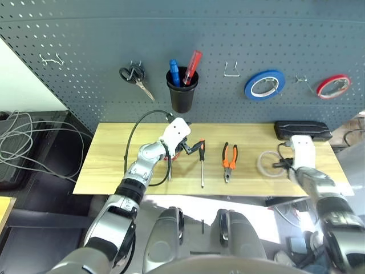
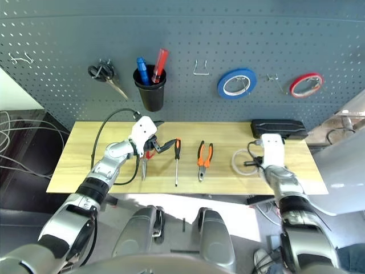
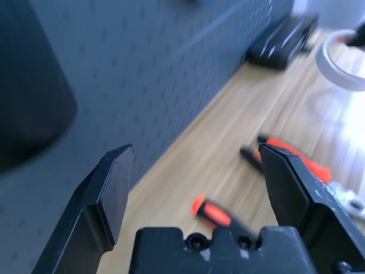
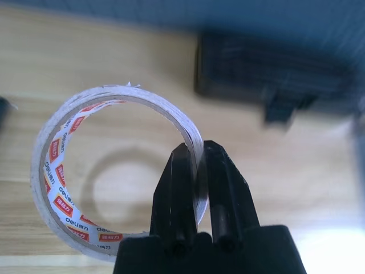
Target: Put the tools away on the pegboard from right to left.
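Leftmost, beside the screwdriver (image 1: 202, 164), the left gripper (image 3: 199, 188) stands wide open, holding nothing, with the red-handled scissors (image 2: 145, 161) under it. One screwdriver, then one pair of pliers (image 1: 228, 161) right of it. Farthest right of the screwdriver, the right gripper (image 4: 195, 171) is pinched on the wall of the one white tape roll (image 4: 63, 182), off the table (image 1: 108, 165).

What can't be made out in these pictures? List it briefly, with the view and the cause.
- Red-handled scissors: in the eye views the left hand covers most of them.
- Black box by the pegboard: blurred in the right wrist view, so its kind stays unclear.
- White tape roll: the right hand hides the pinched wall section.
- Black cup: cut off by the left wrist view's edge.
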### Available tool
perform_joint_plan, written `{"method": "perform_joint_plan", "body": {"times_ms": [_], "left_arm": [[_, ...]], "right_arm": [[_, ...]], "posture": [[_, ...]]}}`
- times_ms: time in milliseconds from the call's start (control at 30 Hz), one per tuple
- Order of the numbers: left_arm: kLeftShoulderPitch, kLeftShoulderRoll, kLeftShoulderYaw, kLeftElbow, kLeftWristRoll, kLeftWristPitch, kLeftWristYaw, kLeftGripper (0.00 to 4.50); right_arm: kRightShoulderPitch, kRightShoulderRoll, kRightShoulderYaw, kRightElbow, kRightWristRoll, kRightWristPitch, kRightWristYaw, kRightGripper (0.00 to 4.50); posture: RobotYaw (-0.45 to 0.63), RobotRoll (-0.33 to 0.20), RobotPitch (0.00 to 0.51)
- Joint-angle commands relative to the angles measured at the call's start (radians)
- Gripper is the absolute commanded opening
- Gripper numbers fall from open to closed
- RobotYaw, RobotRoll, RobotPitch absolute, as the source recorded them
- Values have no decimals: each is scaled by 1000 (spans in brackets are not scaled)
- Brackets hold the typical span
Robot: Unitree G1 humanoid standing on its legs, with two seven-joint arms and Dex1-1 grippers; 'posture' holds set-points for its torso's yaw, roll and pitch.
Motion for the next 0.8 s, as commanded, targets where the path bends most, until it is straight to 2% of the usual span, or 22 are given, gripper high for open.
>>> {"method": "perform_joint_plan", "body": {"times_ms": [33,167,267,467,633,800], "left_arm": [[26,-23,-7,-49,-60,-33,-81,4500],[30,-52,-10,-80,-99,-13,-130,4500],[31,-63,-13,-100,-108,1,-148,4500],[25,-64,-10,-118,-104,3,-155,4500],[16,-67,-3,-124,-112,16,-155,4500],[6,-69,-7,-116,-104,26,-154,4500]], "right_arm": [[89,-30,-80,-222,-38,-176,-58,19],[129,-47,-132,-296,-77,-299,-104,19],[116,-54,-164,-308,-99,-336,-137,19],[28,-82,-207,-269,-130,-314,-200,19],[-60,-83,-186,-180,-140,-296,-210,19],[-183,-68,-142,-10,-137,-266,-205,19]], "posture": [[-4,0,110],[-18,0,108],[-22,0,107],[-19,0,107],[-7,0,107],[12,0,109]]}}
